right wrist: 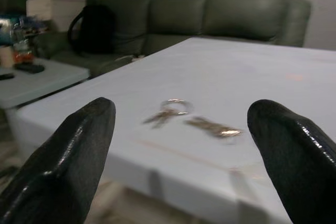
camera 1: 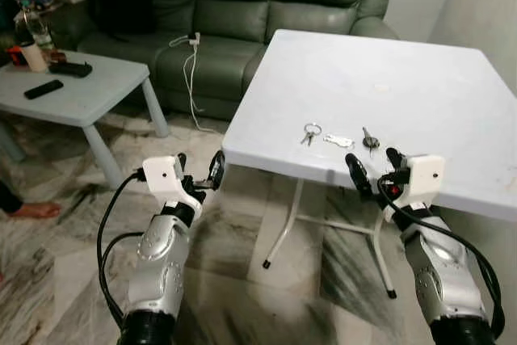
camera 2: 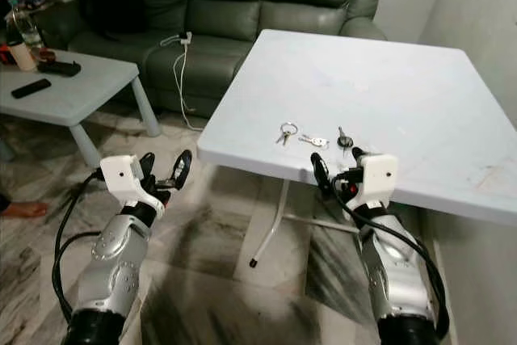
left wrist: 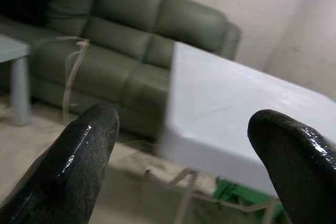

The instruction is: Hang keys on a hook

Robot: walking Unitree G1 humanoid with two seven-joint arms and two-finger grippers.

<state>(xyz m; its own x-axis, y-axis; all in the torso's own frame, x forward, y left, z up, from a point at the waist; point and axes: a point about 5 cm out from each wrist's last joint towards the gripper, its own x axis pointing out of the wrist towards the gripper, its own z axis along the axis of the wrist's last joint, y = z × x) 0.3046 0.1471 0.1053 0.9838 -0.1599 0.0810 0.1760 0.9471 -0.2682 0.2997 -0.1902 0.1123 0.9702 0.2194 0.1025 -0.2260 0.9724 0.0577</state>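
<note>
Left gripper (camera 1: pixel 199 169) hangs out past the table's near left corner, above the floor, with its black fingers spread wide and nothing in them. It is far from the keys (camera 1: pixel 339 139). On the white table (camera 1: pixel 420 78), close to the near edge, the keys lie in a row from left to right: a ring, a flat key, then a dark-headed key. Right gripper (camera 1: pixel 373 170) is also wide open and empty, above that edge. The keys sit a little ahead of it and down, so I think this arm is the nearer one to reach.

keys (camera 1: pixel 338 138): 3 sets | tables: 2 (camera 1: pixel 420 78) (camera 1: pixel 77 94) | sofa (camera 1: pixel 242 6): 1 | remote (camera 1: pixel 43 89): 1
</note>
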